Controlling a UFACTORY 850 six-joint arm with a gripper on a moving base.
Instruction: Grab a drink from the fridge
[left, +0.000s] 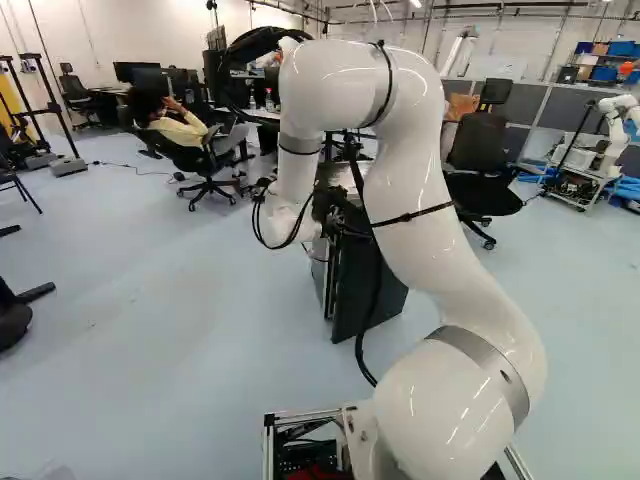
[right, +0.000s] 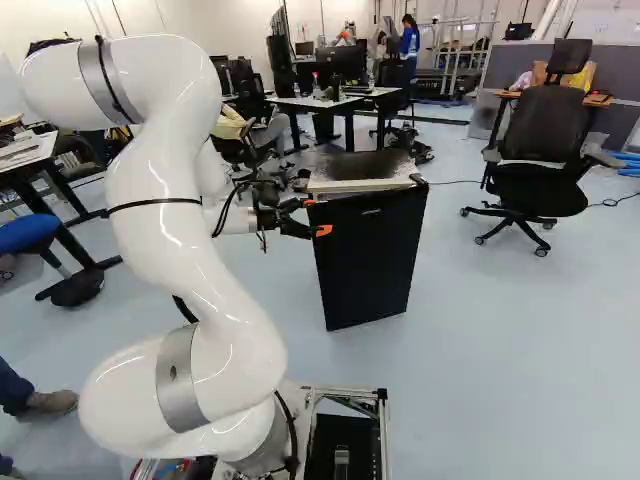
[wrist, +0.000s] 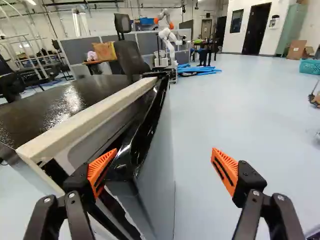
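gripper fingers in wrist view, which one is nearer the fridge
The finger whose orange pad shows right beside the fridge's glossy black corner; the other finger shows against floor.

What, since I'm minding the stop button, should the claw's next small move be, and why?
Probably a small sideways shift of the claw, away from the fridge's body, drawing the door wider. The door looks ajar, the fingers stand open, and one orange pad sits by the gap behind the door's edge while the other is out past its front.
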